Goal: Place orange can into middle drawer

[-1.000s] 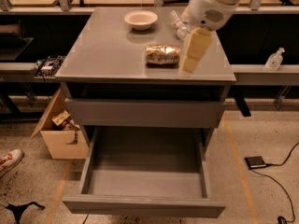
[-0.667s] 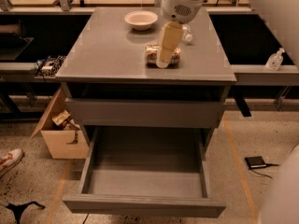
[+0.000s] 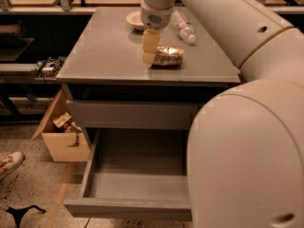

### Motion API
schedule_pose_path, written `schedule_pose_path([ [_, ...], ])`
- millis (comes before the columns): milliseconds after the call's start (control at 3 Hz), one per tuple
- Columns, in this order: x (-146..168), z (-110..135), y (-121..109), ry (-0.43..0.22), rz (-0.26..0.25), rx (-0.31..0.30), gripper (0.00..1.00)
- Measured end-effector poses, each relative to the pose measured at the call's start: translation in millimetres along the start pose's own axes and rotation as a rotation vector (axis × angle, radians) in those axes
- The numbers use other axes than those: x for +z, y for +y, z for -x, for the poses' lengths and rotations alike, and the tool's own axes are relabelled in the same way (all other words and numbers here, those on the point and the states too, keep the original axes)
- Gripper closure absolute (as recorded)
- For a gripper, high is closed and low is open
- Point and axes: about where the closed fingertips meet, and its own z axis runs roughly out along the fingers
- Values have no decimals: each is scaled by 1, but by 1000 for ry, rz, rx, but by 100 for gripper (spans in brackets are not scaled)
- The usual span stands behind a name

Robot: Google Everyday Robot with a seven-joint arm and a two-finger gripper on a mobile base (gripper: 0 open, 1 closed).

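The orange can (image 3: 169,56) lies on its side on the worktop (image 3: 104,46), its print too blurred to read. The claw (image 3: 148,58) hangs at the can's left end, touching or just beside it; whether it is open or closed cannot be told. Below, the middle drawer (image 3: 128,208) stands pulled out.

Warm, dimmish light from overhead, w/ yellow-brown cast. The gripper (image 3: 149,57), over cabinet top (image 3: 104,51) just left of orange can (image 3: 169,55), is lit evenly; can shows bright glints. Soft shade fills middle drawer (image 3: 128,208).
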Motion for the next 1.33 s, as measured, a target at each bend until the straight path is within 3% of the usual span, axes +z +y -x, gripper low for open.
schedule_pose_path([
  [333,41,-16,-27,68,3,39,0],
  [667,60,-33,-40,95,8,60,0],
  [1000,74,-47,-42,103,28,69,17],
  [1333,76,-54,-40,83,45,72,41],
])
